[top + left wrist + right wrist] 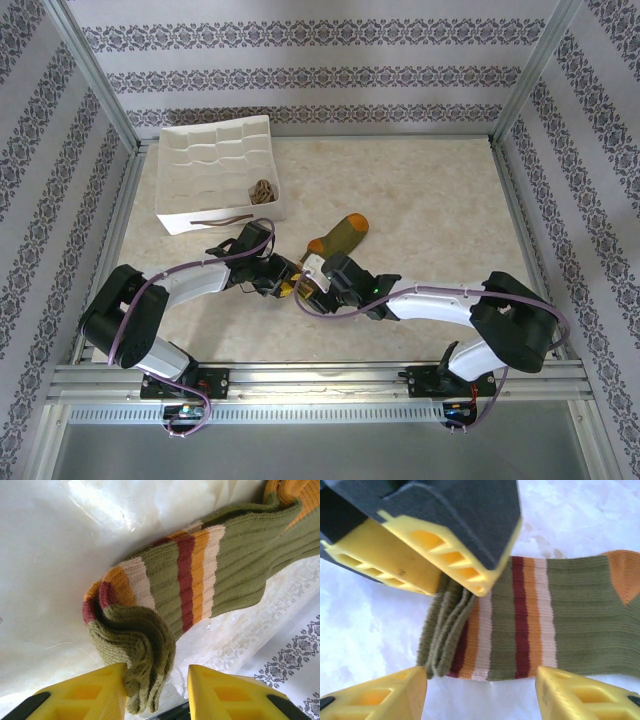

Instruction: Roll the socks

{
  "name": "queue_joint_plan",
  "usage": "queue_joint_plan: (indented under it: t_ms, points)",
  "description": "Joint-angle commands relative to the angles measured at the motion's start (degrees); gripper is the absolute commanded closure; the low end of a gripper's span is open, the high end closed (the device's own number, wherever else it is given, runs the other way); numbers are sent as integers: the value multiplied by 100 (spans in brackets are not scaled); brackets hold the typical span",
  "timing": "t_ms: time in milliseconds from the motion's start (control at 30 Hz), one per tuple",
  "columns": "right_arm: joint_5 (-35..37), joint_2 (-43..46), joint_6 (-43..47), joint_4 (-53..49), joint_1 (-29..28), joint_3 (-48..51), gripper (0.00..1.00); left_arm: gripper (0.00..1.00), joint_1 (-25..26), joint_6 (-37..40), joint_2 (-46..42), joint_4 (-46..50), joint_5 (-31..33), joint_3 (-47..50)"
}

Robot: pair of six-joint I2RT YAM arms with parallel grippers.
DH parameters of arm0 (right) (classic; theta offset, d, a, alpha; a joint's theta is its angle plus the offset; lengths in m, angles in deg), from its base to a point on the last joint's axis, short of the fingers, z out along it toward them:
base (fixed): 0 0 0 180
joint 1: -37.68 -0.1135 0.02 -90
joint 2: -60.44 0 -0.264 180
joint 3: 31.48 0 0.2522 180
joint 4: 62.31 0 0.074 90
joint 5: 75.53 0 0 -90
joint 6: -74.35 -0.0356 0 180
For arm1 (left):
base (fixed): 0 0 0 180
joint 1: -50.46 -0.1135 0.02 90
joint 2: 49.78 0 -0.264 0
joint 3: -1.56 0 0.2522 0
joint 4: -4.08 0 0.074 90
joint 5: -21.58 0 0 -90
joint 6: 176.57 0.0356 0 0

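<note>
Between the left fingers hangs the folded cuff of the olive sock, its striped band doubled over into a loose first turn. One pad touches the fabric; the other stands just apart from it, so these fingers straddle the fold and do not clamp it. The right fingers are spread wide. They are low over the table, with the striped band lying just ahead of the gap between them and gripping nothing. The left fingers sit over the fold, very near the right pair.

Beyond both pairs, the leg runs out flat to the orange heel and on to the orange toe. Well beyond the left fingers, a brown patterned bundle sits in a near corner compartment of the white tray. It is probably another rolled-up pair of socks, though it is too small to be sure.

The main risk I see is the fold springing open, since nothing squeezes it and ribbed knit tends to relax. If the left fingers catch only the outer layers, the inner ones may slip out. With the leg unpinned, the sock could slide along the smooth table instead of rolling. The two pairs are also so close together that a turn of either wrist could knock them into each other.
</note>
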Motion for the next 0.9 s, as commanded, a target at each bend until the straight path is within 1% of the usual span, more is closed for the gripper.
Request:
queue_joint_plan:
  t_ms: [0,233,300,367,567,733,867]
  points:
    - [-225,-184,-143,157,-101,-60,40,65,-54,26,54,-80,-42,-233]
    - [-149,-703,-152,129,-24,-483,39,66,-54,96,206,-78,-27,-324]
    - [-155,-843,-163,96,48,-584,41,66,-51,114,251,-96,-36,-324]
    - [-220,-952,-176,43,128,-679,44,66,-50,124,285,-111,-36,-315]
    - [-278,-1197,-187,-171,314,-873,62,67,-54,159,305,-73,-14,-372]
    - [-290,-1470,-193,-399,382,-948,69,66,-70,242,159,161,34,-491]
    - [-264,-1622,-224,-533,405,-942,71,57,-150,305,-155,478,137,-475]
